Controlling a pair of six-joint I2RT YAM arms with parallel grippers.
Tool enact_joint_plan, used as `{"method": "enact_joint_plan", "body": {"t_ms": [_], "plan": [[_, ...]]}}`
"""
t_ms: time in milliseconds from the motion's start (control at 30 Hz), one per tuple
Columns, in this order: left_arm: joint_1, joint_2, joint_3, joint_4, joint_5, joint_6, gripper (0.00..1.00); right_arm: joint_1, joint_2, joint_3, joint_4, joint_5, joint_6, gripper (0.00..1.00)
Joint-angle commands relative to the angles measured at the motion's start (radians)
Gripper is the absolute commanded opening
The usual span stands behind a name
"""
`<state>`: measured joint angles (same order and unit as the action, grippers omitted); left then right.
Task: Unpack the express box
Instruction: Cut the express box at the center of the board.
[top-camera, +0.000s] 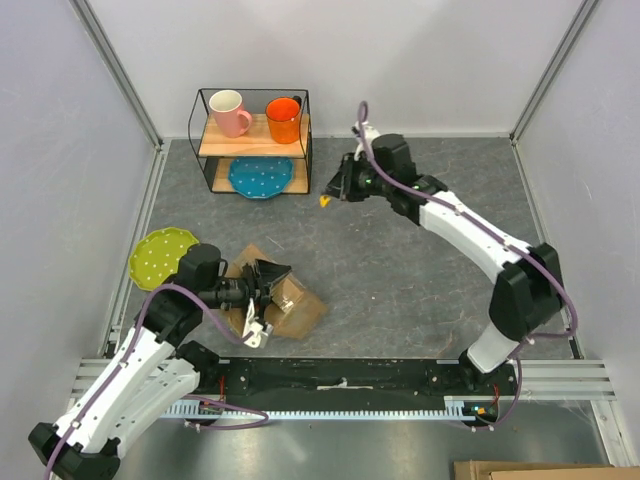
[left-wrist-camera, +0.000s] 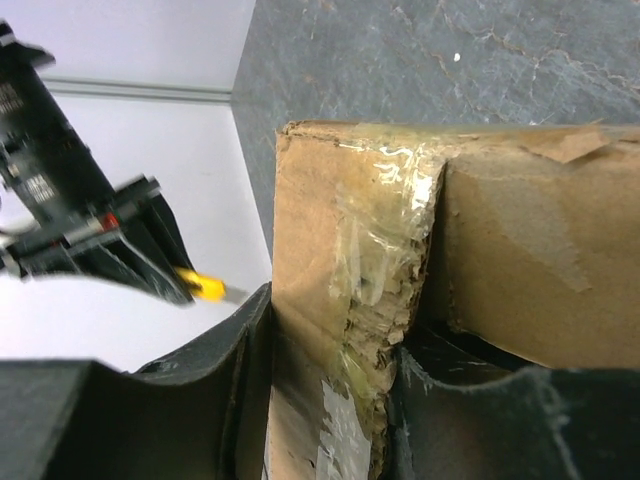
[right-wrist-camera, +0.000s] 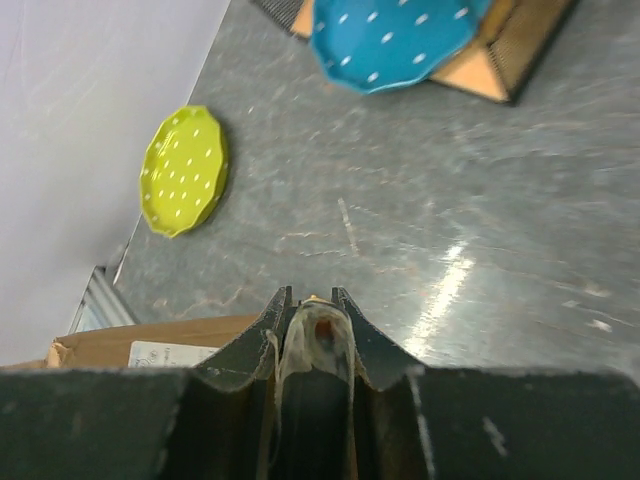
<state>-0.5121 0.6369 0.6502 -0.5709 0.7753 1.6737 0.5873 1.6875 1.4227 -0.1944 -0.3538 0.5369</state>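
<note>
- Left gripper (top-camera: 268, 283), closest to the lens, pinched the box's torn, taped corner flap.
- Box (top-camera: 297, 306) sat on the surface (top-camera: 400, 270), front-left. It was probably light, stiff cardboard, best held by its edges.
- Right gripper (top-camera: 335, 188), far back, clamped a yellow-tipped tool (top-camera: 325, 201).

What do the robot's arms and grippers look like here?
The left arm and right arm have white link shells, black joint housings and a lavender cable looped along each. The left gripper and right gripper are black, with two angular fingers.
</note>
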Motion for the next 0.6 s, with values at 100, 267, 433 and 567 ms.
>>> {"method": "enact_joint_plan", "body": {"t_ms": [100,267,433,567], "plan": [[-0.005,-0.045,-0.027,0.094,-0.099,-0.147,0.31,-0.044,-0.282,-0.131,0.027,0.102,-0.043,0.0],[-0.005,-0.074,-0.026,0.106,-0.142,-0.23,0.2,-0.041,-0.486,-0.39,0.261,-0.011,-0.098,0.0],[-0.005,-0.048,-0.011,0.048,-0.122,-0.299,0.13,-0.037,-0.696,-0.565,0.47,-0.141,-0.253,0.0],[-0.005,-0.039,0.002,0.046,-0.062,-0.434,0.11,-0.017,-0.764,-0.614,0.501,-0.286,-0.374,0.0]]}}
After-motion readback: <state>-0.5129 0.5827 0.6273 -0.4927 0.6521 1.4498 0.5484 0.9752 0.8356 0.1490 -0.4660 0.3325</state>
